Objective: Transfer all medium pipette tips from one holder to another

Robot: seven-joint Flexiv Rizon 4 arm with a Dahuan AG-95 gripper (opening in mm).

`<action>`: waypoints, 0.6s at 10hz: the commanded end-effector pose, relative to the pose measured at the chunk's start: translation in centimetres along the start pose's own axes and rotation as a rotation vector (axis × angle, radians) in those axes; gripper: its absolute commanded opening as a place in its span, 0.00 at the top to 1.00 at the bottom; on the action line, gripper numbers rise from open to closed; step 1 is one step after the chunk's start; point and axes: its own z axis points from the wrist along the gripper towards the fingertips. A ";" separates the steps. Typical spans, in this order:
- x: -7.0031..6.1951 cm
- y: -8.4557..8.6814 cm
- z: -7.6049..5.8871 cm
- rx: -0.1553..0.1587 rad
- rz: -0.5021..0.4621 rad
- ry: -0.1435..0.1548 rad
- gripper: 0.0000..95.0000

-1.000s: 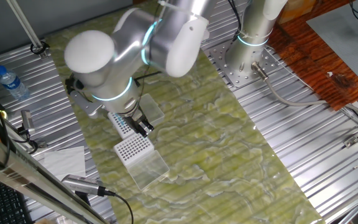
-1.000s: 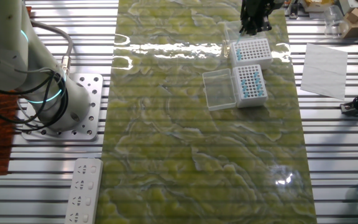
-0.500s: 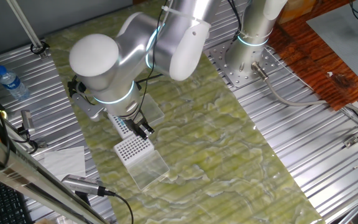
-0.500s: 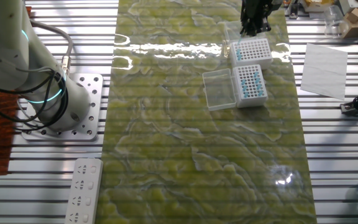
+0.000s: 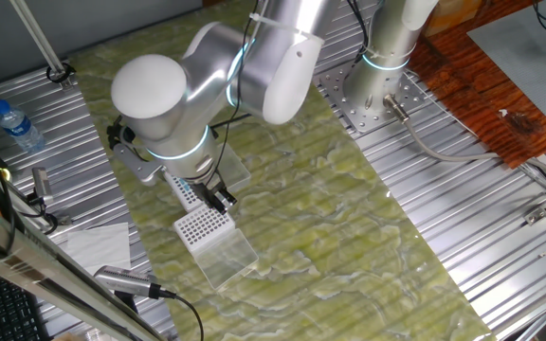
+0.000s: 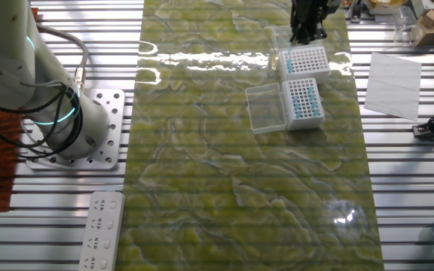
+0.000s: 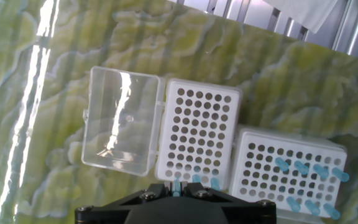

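Observation:
Two white holders lie side by side on the green mat. The left holder [image 7: 197,137] is mostly bare holes, with a few medium pipette tips [image 7: 196,180] in its nearest row. The right holder [image 7: 263,168] carries several blue tips [image 7: 309,169] along its right side. My gripper [image 7: 176,188] hangs at the left holder's near edge, shut on one blue tip [image 7: 176,183]. In the fixed views the gripper [image 6: 305,34] [image 5: 220,198] hovers by the emptier holder [image 6: 305,62] [image 5: 202,225], next to the fuller one [image 6: 302,100] [image 5: 186,189].
Clear hinged lids lie open beside the holders [image 7: 122,118] [image 6: 264,108] [image 5: 227,258]. A sheet of paper [image 6: 392,84] and clamps rest on the ribbed table to the side. A water bottle [image 5: 17,125] stands at the far left.
The arm's elbow has drifted slightly to the right in one fixed view. The gripper stays at the same spot over the holders.

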 end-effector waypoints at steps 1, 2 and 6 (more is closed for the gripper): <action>0.0 0.0 0.1 0.001 -0.001 -0.001 1.00; -0.1 0.0 0.1 0.001 -0.002 -0.004 1.00; 0.4 0.0 0.9 0.013 -0.039 -0.039 0.80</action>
